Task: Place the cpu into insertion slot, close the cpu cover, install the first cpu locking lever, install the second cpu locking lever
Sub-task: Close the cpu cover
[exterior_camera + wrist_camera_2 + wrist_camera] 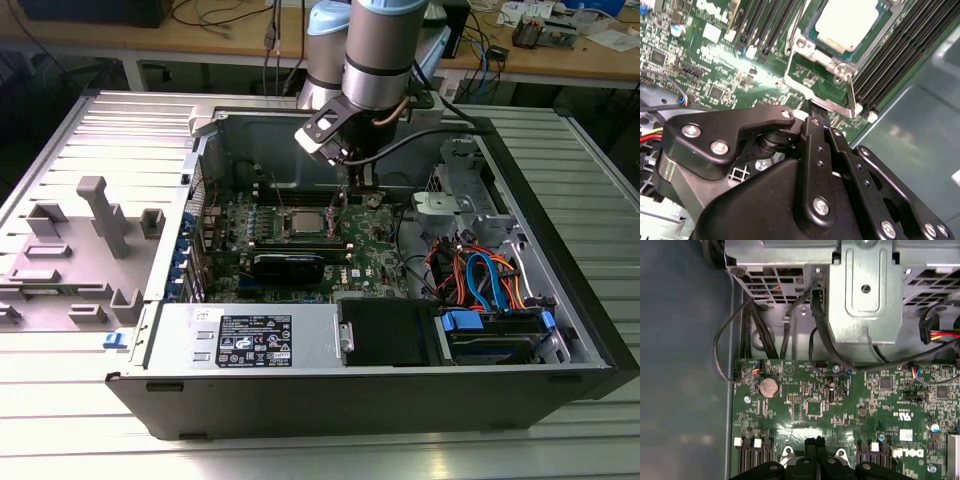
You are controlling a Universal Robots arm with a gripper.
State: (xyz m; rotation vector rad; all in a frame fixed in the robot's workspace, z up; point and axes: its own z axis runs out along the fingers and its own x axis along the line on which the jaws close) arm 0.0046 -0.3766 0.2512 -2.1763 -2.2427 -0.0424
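Pincer [813, 117] fingers together, tip at edge of cpu cover [820, 56]; cover lowered over seated cpu [846, 22].

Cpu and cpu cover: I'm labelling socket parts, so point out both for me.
cpu [845, 22], second wrist view, middle of its pale metal top.
cpu cover [820, 56], second wrist view, silvery frame bar beside the cpu.
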